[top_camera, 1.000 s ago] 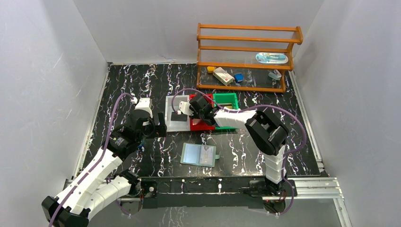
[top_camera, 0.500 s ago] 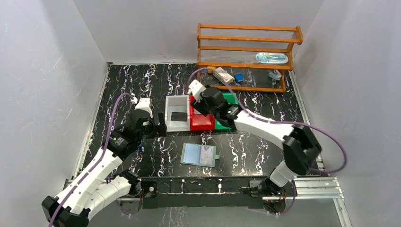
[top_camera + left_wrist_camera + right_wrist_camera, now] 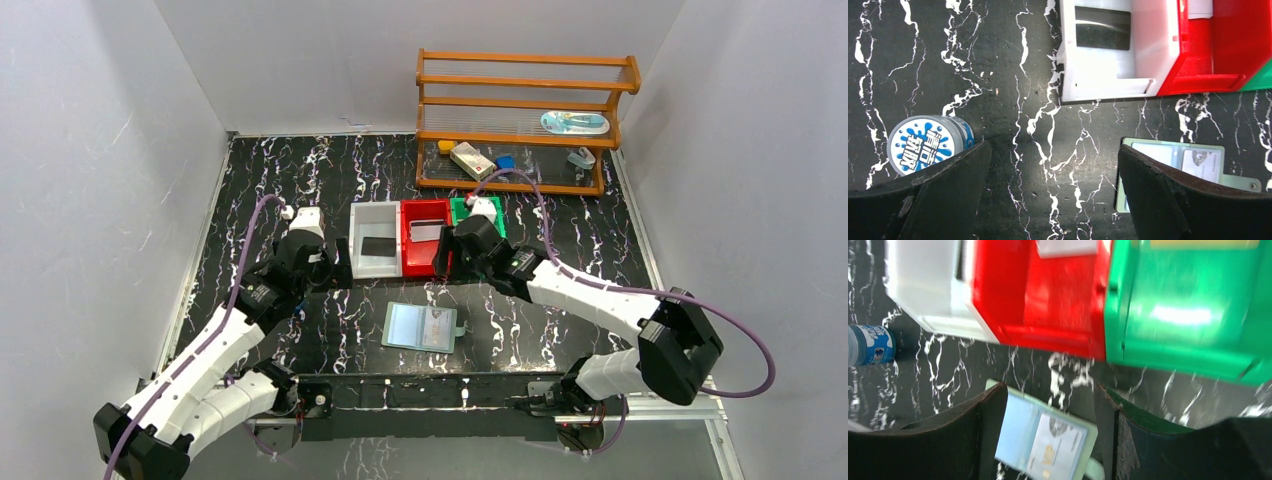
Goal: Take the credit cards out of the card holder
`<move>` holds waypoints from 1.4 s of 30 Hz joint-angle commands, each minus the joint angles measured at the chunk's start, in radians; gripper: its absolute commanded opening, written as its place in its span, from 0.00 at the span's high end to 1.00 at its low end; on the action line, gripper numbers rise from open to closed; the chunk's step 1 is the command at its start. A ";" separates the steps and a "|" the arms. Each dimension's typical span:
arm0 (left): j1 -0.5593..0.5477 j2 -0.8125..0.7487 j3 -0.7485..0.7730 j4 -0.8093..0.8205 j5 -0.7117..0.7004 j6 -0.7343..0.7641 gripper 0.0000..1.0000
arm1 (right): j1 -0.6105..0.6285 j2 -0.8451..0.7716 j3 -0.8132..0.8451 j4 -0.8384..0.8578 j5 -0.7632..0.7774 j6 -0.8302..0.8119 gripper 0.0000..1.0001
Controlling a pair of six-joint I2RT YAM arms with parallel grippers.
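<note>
The card holder (image 3: 420,327) lies open on the black marble table near the front, clear pockets up, with a pale printed card (image 3: 1058,445) still in one pocket. A black card (image 3: 378,246) lies in the white bin (image 3: 362,222). A pale card (image 3: 427,232) rests in the red bin (image 3: 412,262). The edge of a gold card (image 3: 1205,243) shows in the green bin (image 3: 1188,305). My right gripper (image 3: 443,262) hovers at the red bin's front, open and holding nothing, with the holder showing below between its fingers. Left of the white bin my left gripper (image 3: 322,272) stands wide open over bare table.
A round blue-and-white tin (image 3: 923,147) stands by my left gripper's left finger. The three bins sit side by side behind the holder. An orange wooden rack (image 3: 525,120) with small items stands at the back right. White walls close in both sides.
My right arm has risen and moved toward the red bin's front, and its jaws have opened. A pale card now lies in the red bin. The left arm has barely moved.
</note>
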 commanded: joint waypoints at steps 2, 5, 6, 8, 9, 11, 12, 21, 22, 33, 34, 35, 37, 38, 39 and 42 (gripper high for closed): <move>0.005 0.005 -0.031 0.006 -0.086 -0.030 0.02 | 0.002 0.016 -0.045 -0.060 -0.156 0.443 0.30; 0.005 0.028 -0.031 0.021 -0.069 -0.012 0.02 | 0.008 0.076 -0.002 -0.092 -0.212 0.455 0.32; 0.004 0.036 -0.026 0.019 -0.056 -0.009 0.02 | 0.013 0.085 0.004 -0.075 -0.224 0.439 0.32; 0.005 0.043 -0.018 0.015 -0.026 -0.007 0.02 | 0.014 0.087 0.010 -0.042 -0.254 0.411 0.32; 0.004 0.042 -0.022 0.018 -0.016 -0.006 0.02 | 0.014 0.087 0.015 -0.042 -0.264 0.410 0.32; 0.004 0.039 -0.023 0.023 -0.013 -0.002 0.02 | 0.014 0.090 0.030 -0.092 -0.271 0.427 0.32; 0.004 0.038 -0.022 0.023 -0.015 -0.001 0.02 | 0.013 0.092 0.029 -0.105 -0.273 0.431 0.32; 0.004 0.047 -0.039 0.082 0.155 -0.008 0.02 | 0.015 0.052 -0.028 -0.086 -0.307 0.439 0.36; 0.004 0.055 -0.031 0.089 0.196 -0.019 0.02 | 0.014 0.051 -0.029 -0.082 -0.314 0.440 0.37; 0.003 0.187 -0.039 0.229 0.690 -0.149 0.11 | 0.072 0.113 -0.003 -0.184 -0.322 0.458 0.47; 0.001 0.196 -0.043 0.237 0.719 -0.153 0.12 | 0.085 0.103 -0.007 -0.212 -0.294 0.470 0.47; 0.002 0.203 -0.047 0.247 0.736 -0.156 0.13 | 0.094 0.086 -0.024 -0.230 -0.274 0.485 0.46; -0.001 0.219 -0.050 0.255 0.758 -0.147 0.14 | 0.104 0.055 -0.060 -0.231 -0.276 0.509 0.47; -0.002 0.229 -0.049 0.255 0.765 -0.141 0.15 | 0.107 0.043 -0.077 -0.235 -0.281 0.522 0.47; -0.003 0.239 -0.049 0.255 0.772 -0.137 0.17 | 0.109 0.032 -0.093 -0.232 -0.285 0.530 0.48; -0.009 0.275 -0.050 0.261 0.801 -0.139 0.20 | 0.114 0.012 -0.128 -0.224 -0.292 0.540 0.49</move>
